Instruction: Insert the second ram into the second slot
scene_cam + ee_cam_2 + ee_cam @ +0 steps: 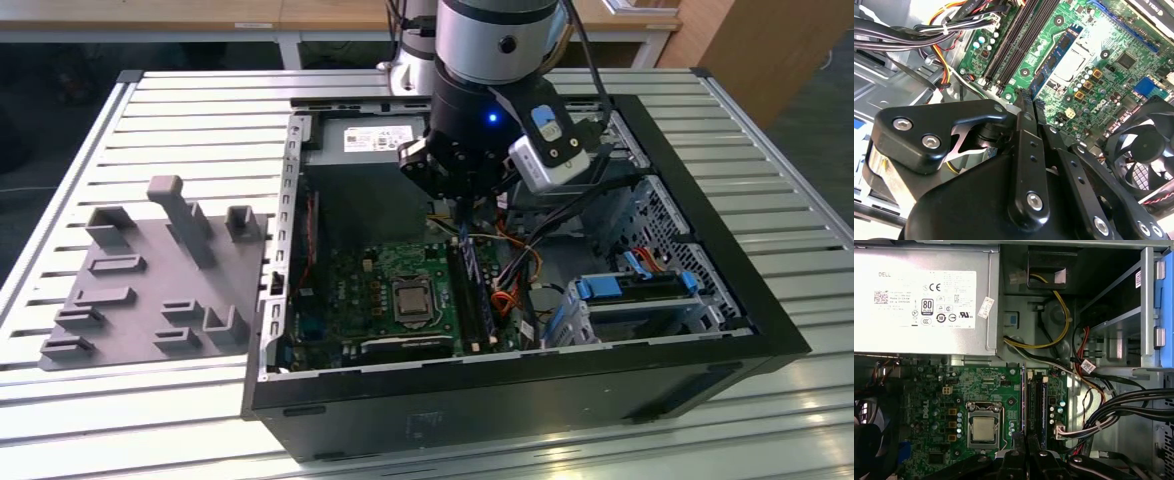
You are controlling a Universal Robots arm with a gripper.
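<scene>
Ram (1056, 62) looks not yet slotted in; gripper (1032, 102) above it, jaws closed on it. Seating step, I'd judge: next needs a square downward press.

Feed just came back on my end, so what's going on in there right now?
The arm's gripper reaches down inside the open computer case, low over the motherboard. Its fingers look closed on the second ram, the blue strip standing on edge beside the row of memory slots, between them and the processor socket. The strip does not look seated in a slot yet.
</scene>
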